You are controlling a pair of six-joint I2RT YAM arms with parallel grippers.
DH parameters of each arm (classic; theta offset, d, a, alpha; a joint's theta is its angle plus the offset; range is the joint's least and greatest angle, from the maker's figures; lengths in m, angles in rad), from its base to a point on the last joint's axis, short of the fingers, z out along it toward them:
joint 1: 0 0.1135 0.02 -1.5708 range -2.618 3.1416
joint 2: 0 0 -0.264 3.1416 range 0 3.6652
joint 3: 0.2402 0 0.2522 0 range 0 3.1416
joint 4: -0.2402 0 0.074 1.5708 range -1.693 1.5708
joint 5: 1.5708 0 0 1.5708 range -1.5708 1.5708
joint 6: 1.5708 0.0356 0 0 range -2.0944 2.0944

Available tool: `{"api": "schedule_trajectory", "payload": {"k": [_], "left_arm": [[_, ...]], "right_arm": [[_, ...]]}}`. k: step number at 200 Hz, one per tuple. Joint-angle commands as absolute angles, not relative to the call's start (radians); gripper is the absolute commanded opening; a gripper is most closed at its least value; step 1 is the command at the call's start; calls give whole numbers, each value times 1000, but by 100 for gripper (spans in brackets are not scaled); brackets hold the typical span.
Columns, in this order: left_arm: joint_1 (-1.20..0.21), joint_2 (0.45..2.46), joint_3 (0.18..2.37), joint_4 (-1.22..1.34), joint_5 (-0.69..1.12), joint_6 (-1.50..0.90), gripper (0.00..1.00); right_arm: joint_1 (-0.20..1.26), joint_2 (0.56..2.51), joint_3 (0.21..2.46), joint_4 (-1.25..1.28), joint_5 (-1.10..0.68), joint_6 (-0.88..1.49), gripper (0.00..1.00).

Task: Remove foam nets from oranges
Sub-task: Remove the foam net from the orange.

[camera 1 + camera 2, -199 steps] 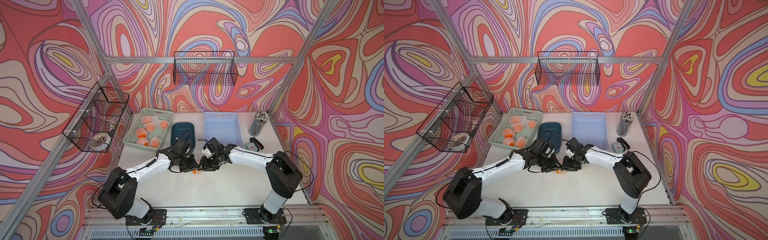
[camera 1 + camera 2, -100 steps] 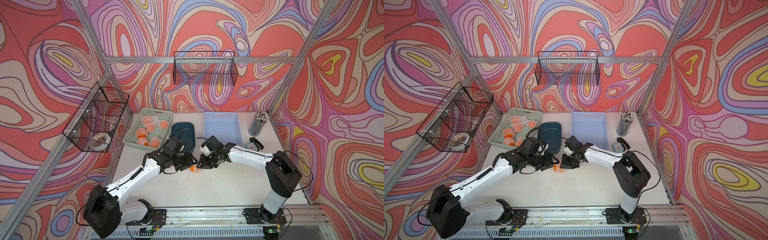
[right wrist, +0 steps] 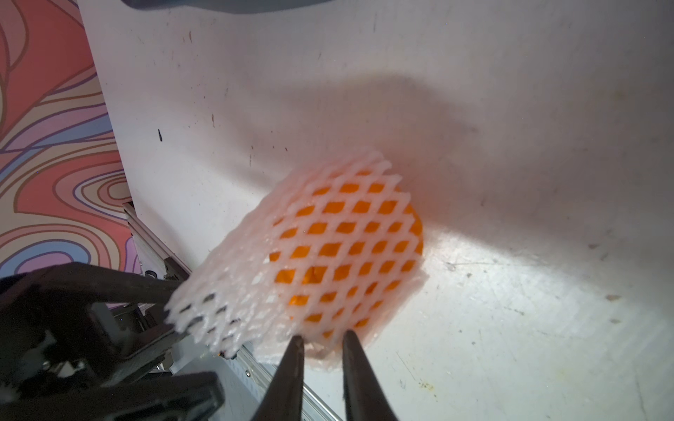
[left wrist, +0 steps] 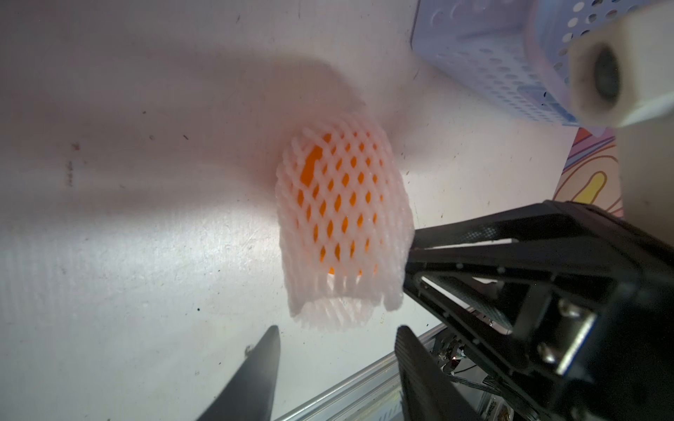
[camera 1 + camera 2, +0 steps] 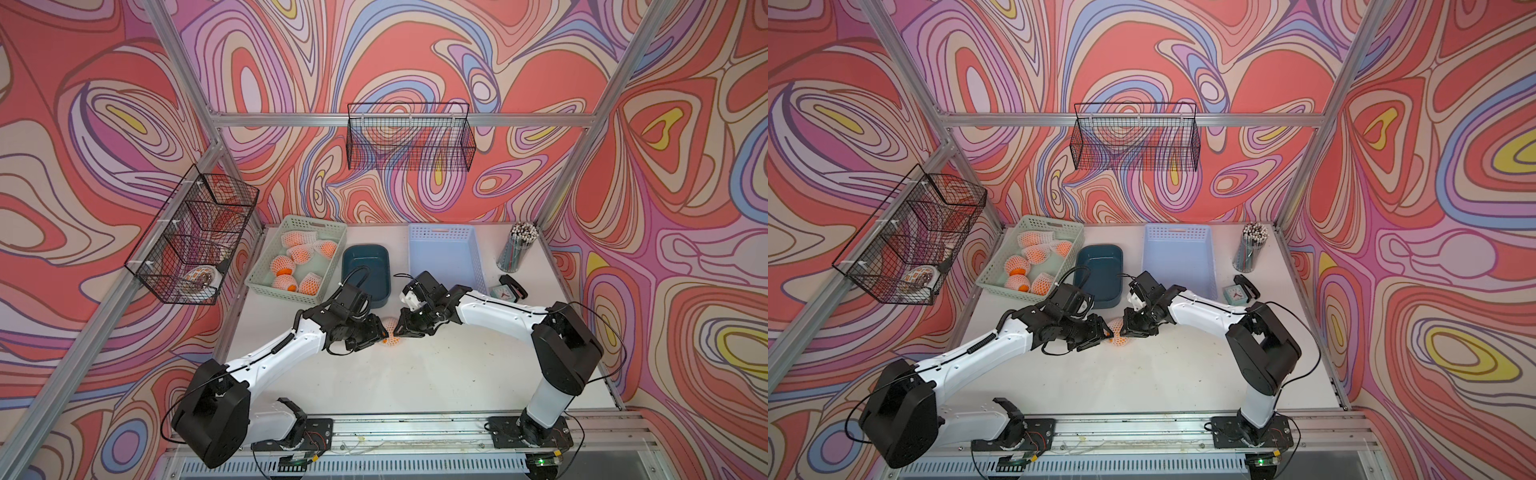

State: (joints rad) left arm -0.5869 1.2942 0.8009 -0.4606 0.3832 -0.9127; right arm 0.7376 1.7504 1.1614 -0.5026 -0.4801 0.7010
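One orange point(image 4: 314, 166) in a white foam net point(image 5: 391, 331) point(image 5: 1119, 335) lies on the table between both grippers. In the right wrist view the orange point(image 3: 346, 251) shows through the net point(image 3: 328, 255). My right gripper point(image 3: 322, 339) point(image 5: 399, 330) is shut on the net's open rim, foam pinched between its narrow tips. My left gripper point(image 4: 337, 333) point(image 5: 380, 332) is open, with its tips just short of the net's open rim and nothing between them. Several more netted oranges point(image 5: 301, 252) lie in the green basket point(image 5: 314, 222).
A dark teal bin point(image 5: 365, 270) and a light blue basket point(image 5: 444, 253) stand behind the grippers. A pencil cup point(image 5: 517, 249) and a small clock point(image 5: 503, 291) are at the back right. Black wire baskets point(image 5: 409, 139) point(image 5: 195, 237) hang on the walls.
My left gripper has opened and let go of the netted orange, backing off slightly. My right gripper's jaws have narrowed onto the net's rim. The orange has stayed in about the same place.
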Motion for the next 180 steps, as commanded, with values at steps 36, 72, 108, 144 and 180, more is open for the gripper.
{"api": "schedule_trajectory", "payload": {"k": [36,72,108,144,180], "left_arm": [[-583,1348,777,-388,352,-920,49],[-583,1364,808,-466,291,-896,44],[-583,1413,838,-463,281,-891,37],[-586,1435,895,-466,311,-885,20],[-593,1443,908,-425,371,-903,3]], "right_arm": [[743,1749,1180,-504,-501,708,21],[744,1743,1177,-504,-506,710,20],[744,1749,1190,-506,-519,712,20],[744,1756,1210,-516,-532,714,20],[744,1763,1231,-533,-522,725,23]]}}
